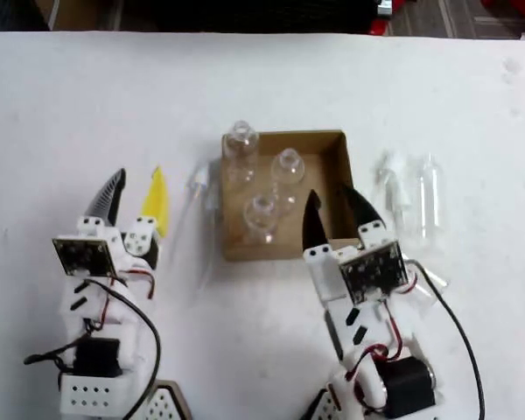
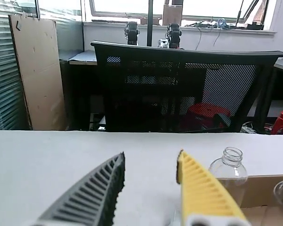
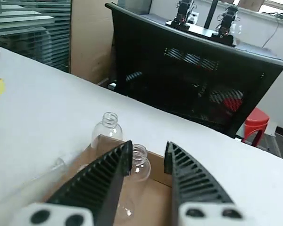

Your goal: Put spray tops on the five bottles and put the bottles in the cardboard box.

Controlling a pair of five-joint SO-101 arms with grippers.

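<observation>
The cardboard box (image 1: 332, 147) lay in the middle of the white desk (image 1: 70, 96), and three bottles stood upright inside it, all with bare necks: the far bottle (image 1: 241, 143) at the box's far corner, the middle bottle (image 1: 286, 166) near its centre, and the near bottle (image 1: 261, 216) close to its near wall. Beside the box, on the left arm's side, lay a clear piece that looked like a spray top (image 1: 197, 185). On the right arm's side, a little apart from the box, lay what seemed to be a second spray top (image 1: 390, 185) and a lying bottle (image 1: 430, 199). The right pincer (image 1: 329, 192) hung above the near wall of the box, half open and holding nothing. The left pincer (image 1: 138, 173) was beside the box on the other side, also spread open and empty. The work seemed to be at its beginning, since no bottle carried a top. To do the capping step well, one pincer should probably take a spray top by its head so that the tube hangs straight down, while the other steadies a bottle by its body. The bottles looked light and likely to tip over, so the tube should enter the neck slowly and from directly above.
</observation>
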